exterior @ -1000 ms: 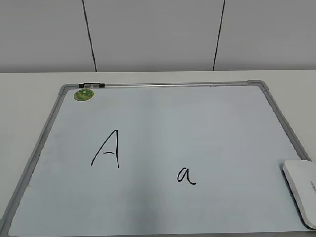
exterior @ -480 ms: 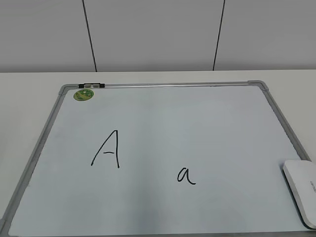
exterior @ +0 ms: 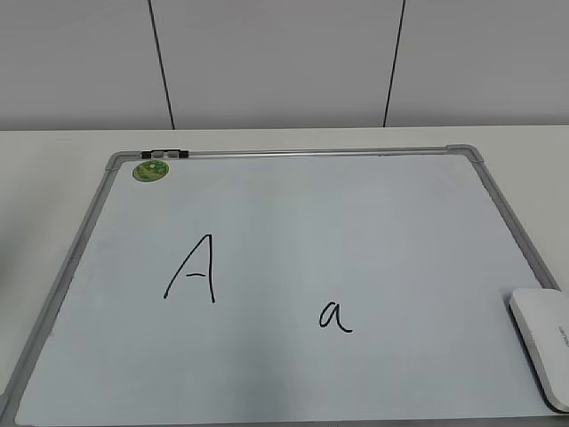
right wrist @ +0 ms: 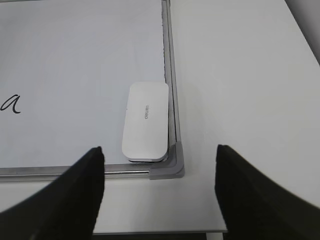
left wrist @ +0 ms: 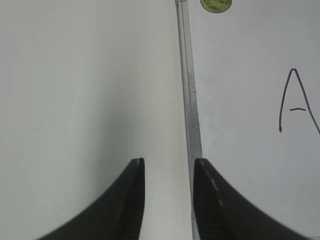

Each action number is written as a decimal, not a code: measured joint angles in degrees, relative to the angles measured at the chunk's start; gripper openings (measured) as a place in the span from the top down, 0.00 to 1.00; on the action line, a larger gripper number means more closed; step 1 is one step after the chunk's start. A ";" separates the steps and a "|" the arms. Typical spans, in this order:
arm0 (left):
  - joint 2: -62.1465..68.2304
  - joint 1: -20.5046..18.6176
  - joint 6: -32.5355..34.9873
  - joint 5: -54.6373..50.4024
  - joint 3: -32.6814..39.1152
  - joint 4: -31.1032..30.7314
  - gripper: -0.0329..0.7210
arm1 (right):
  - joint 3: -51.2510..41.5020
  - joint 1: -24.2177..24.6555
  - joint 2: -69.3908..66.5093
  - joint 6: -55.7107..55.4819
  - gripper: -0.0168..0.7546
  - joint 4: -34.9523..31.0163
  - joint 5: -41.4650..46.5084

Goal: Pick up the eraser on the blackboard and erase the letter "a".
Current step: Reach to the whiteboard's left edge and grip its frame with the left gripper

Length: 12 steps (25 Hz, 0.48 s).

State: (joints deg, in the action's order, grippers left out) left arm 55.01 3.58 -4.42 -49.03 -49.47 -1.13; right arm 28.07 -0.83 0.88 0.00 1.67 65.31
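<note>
The blackboard [exterior: 356, 222] is a pale blue-white board with a grey frame, flat on the table. The letter "a" [exterior: 335, 317] is written low and right of centre; it also shows in the right wrist view [right wrist: 12, 104]. The eraser [exterior: 544, 342] is a white rounded block lying in the board's near right corner; in the right wrist view the eraser [right wrist: 145, 121] lies just beyond my jaws. My right gripper [right wrist: 160, 152] is open and empty, above the table before that corner. My left gripper [left wrist: 168, 162] is open and empty over the board's left frame [left wrist: 189, 100]. Neither gripper shows in the exterior view.
A larger capital "A" [exterior: 193, 268] is written left of centre. A round green sticker [exterior: 150, 170] sits at the board's far left corner. The white table [exterior: 53, 169] surrounds the board; its near edge [right wrist: 165, 231] lies just below my right gripper.
</note>
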 joint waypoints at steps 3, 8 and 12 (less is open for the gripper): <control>9.30 0.00 0.00 -0.51 -4.74 2.07 0.63 | 0.00 0.00 0.00 0.00 0.31 0.00 0.00; 23.11 0.12 0.00 -4.23 -12.82 3.72 0.63 | 0.00 0.00 0.00 0.00 0.31 0.00 0.00; 31.22 0.58 0.00 -5.78 -17.64 4.21 0.63 | 0.00 0.00 0.00 0.00 0.31 0.00 0.00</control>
State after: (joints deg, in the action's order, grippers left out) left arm 86.22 4.16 -4.42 -54.81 -67.10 3.08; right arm 28.07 -0.83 0.88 0.00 1.67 65.31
